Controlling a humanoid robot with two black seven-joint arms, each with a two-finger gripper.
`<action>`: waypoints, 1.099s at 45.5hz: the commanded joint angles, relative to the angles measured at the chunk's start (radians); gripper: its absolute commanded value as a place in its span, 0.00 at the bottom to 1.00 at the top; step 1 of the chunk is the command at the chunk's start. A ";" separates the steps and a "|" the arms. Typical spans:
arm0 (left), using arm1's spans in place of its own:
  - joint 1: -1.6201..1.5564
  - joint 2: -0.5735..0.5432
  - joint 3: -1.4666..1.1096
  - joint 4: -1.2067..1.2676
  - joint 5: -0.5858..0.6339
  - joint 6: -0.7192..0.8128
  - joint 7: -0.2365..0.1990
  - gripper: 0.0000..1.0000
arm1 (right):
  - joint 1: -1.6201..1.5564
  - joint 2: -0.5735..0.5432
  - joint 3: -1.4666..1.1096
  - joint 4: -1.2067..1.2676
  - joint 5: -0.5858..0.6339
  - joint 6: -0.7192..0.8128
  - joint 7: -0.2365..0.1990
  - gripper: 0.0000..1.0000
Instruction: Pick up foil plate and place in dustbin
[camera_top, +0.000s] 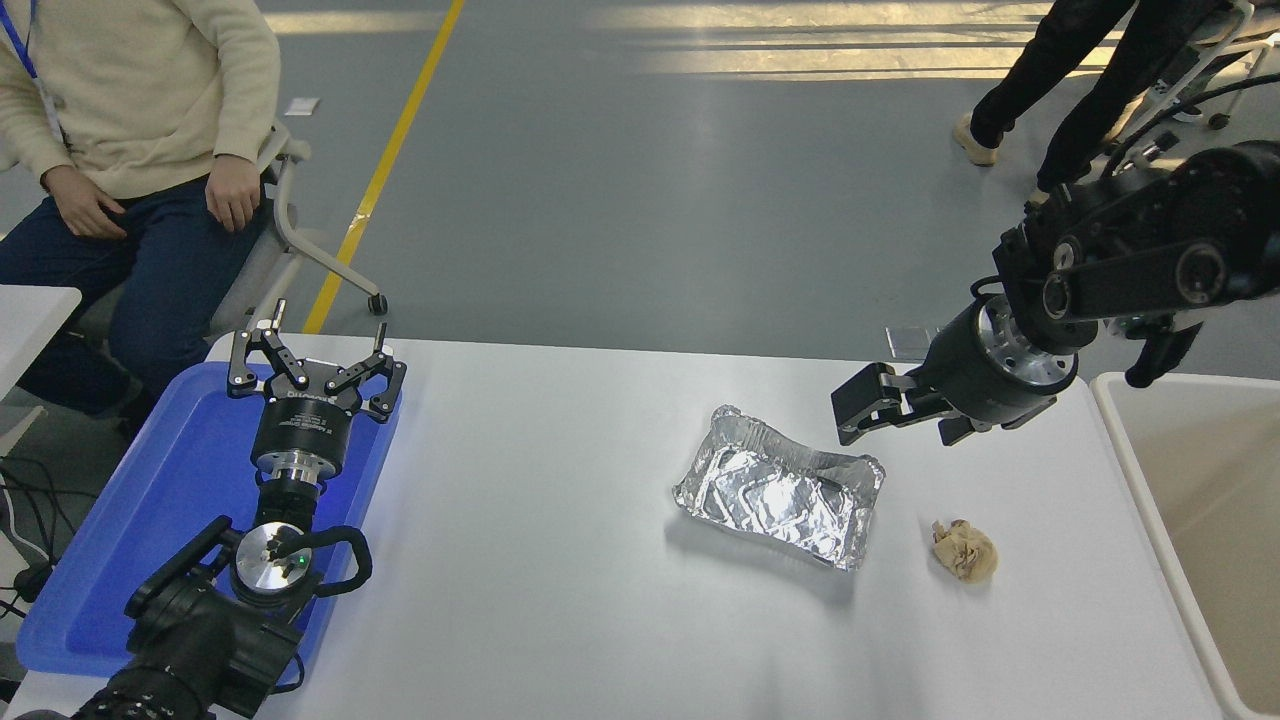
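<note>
right hand (848, 418) hangs just above foil plate (780, 490) far corner holding nothing, finger gap can't tell; plate flat on desk (560, 600), likely lining up a rim grab.

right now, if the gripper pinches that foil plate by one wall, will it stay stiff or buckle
Probably buckle: the foil plate is thin crinkled foil, and its far wall already looks dented and wavy. It is likely very light for its size, being shallow and empty. On the smooth white table it may slide instead of staying put if the right gripper nudges it.
</note>
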 joint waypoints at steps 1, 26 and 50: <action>0.000 0.000 0.000 0.000 0.000 0.000 0.000 1.00 | -0.149 0.003 0.015 -0.109 0.001 -0.067 -0.002 1.00; 0.000 -0.001 0.000 -0.001 0.000 0.000 0.001 1.00 | -0.503 0.051 0.117 -0.400 -0.002 -0.211 -0.010 1.00; 0.000 -0.001 0.000 -0.001 0.000 0.000 0.001 1.00 | -0.712 0.089 0.119 -0.597 -0.020 -0.272 -0.091 1.00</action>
